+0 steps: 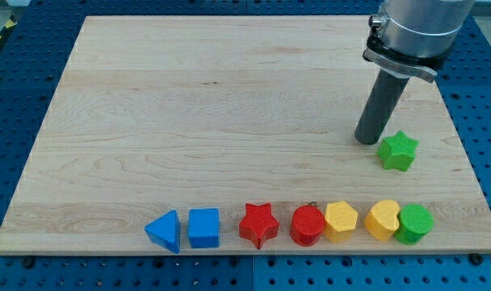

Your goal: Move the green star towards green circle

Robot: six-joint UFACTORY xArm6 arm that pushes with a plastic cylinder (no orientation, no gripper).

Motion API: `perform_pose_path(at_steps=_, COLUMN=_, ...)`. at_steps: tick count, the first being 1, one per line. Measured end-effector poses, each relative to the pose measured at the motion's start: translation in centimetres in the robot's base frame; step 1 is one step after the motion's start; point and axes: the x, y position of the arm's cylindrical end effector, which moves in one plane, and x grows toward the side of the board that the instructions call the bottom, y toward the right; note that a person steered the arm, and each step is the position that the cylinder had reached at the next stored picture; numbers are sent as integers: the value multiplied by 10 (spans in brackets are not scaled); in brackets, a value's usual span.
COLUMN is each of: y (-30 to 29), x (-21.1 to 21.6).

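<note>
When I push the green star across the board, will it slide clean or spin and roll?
The green star lies flat, so it should slide rather than roll. Its pointed outline probably lets it rotate off my tip, which sits just to its left. The wooden board looks smooth.

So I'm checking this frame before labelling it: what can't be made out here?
- Arm: cut off by the view's top; only its lower end shows.
- My tip and green star: close, but contact can't be judged.
- Yellow block: partly covered by the green circle; shape unclear.
- Board: bottom corners cut off.
</note>
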Motion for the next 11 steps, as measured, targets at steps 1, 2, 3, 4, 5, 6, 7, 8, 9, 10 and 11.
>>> perform_pose_path(at_steps=1, y=16, x=15)
perform_pose_path(at_steps=2, y=25, x=6)
perform_pose_path(at_steps=3, y=33, x=-3)
perform_pose_path(at_steps=4, y=50, x=17)
perform_pose_path(at_steps=5, y=53, x=25)
perform_pose_path(at_steps=6, y=45, x=25)
perform_pose_path(at_steps=7, y=60, x=38)
perform_pose_path(at_steps=8, y=71, x=44)
perform_pose_path(at_steps=9, y=85, x=56)
perform_pose_path(at_steps=10, y=88, x=62)
perform_pose_path(at_steps=11, y=93, x=74)
